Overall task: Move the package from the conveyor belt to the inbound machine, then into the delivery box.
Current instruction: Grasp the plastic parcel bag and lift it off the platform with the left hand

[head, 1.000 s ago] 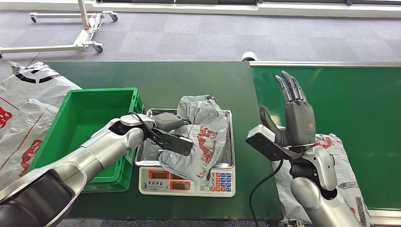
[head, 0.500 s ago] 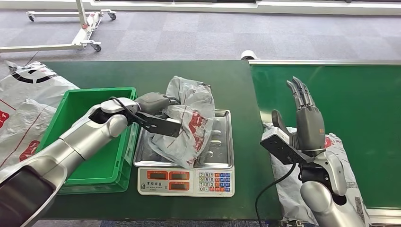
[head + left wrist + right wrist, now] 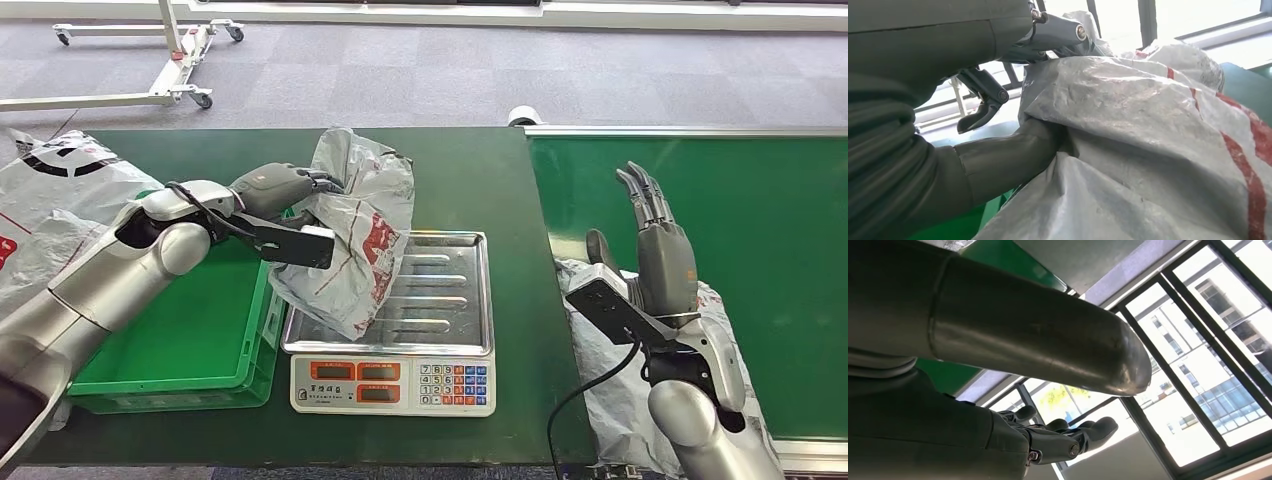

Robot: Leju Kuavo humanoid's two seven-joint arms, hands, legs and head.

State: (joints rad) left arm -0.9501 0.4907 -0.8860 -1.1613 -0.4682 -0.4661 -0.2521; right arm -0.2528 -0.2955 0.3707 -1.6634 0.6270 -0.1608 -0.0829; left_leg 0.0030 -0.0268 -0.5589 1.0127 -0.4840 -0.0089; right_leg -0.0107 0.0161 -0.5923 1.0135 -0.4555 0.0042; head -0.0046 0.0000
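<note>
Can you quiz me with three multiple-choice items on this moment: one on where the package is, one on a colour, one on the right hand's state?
1. Where is the grey package?
A. Flat on the scale tray
B. Lifted in the left hand, between scale tray and crate
C. Inside the crate

2. What colour is the crate?
A. Green
B. Blue
C. Red

3. How is the right hand?
A. Gripping a package
B. Pressing the scale keys
C. Open, holding nothing

Answers:
1 B: the hand grips it, hanging over the tray's left edge.
2 A: walls and floor are green.
3 C: fingers straight, raised above the conveyor belt.
</note>
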